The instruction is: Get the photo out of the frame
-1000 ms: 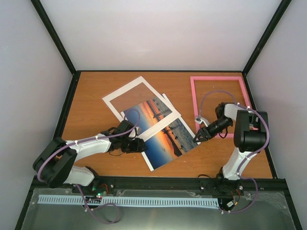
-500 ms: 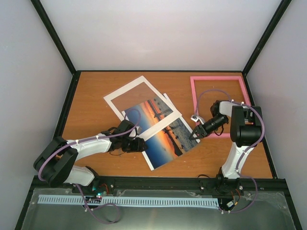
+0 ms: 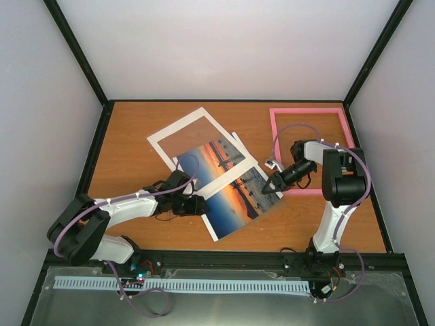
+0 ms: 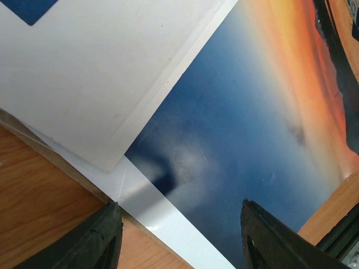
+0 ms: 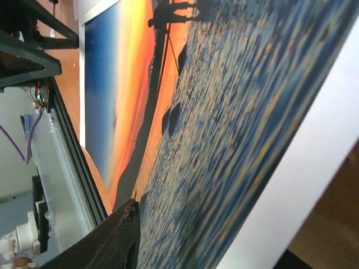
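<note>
White right arm (image 3: 331, 178) folds leftward, claw (image 3: 267, 189) at photo (image 3: 231, 202).

Sunset photo (image 3: 234, 197) flat near pink frame (image 3: 307, 111)

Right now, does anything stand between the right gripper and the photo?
Nothing visible does: the right gripper is at the right edge of the photo. The white mat lies across its far part only.

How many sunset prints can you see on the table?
1. The print lies mid-table, partly under the white mat. Its near part sticks out on the side toward the robot. More could be hidden under these sheets.
</note>
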Controlling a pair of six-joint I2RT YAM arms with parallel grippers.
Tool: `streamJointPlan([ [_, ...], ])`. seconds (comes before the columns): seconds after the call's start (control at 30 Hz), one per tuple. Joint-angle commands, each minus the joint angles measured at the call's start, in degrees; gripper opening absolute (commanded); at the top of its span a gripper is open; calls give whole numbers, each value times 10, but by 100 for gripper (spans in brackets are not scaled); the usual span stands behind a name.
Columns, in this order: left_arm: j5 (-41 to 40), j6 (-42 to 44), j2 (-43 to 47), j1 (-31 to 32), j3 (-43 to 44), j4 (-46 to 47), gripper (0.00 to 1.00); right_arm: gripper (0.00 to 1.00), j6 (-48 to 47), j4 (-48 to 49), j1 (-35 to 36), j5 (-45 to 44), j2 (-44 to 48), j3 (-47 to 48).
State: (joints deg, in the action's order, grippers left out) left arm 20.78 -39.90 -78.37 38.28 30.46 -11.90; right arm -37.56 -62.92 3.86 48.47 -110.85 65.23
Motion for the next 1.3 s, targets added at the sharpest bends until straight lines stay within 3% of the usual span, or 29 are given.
streamJointPlan([
  [0.0,-34,-6,-3,3,-19,-21,59,39,61,20,3,4,-6,10],
  [0.2,-38,-4,2,3,-21,-22,59,31,107,38,2,11,-9,9],
  [0.53,-60,-9,22,3,-22,-33,59,3,134,30,0,24,9,13],
  [0.93,-141,-24,112,3,14,-88,61,3,106,-61,-114,-12,106,47],
  [1.27,-154,-18,95,3,36,-80,62,3,72,-162,-229,-27,138,187],
])
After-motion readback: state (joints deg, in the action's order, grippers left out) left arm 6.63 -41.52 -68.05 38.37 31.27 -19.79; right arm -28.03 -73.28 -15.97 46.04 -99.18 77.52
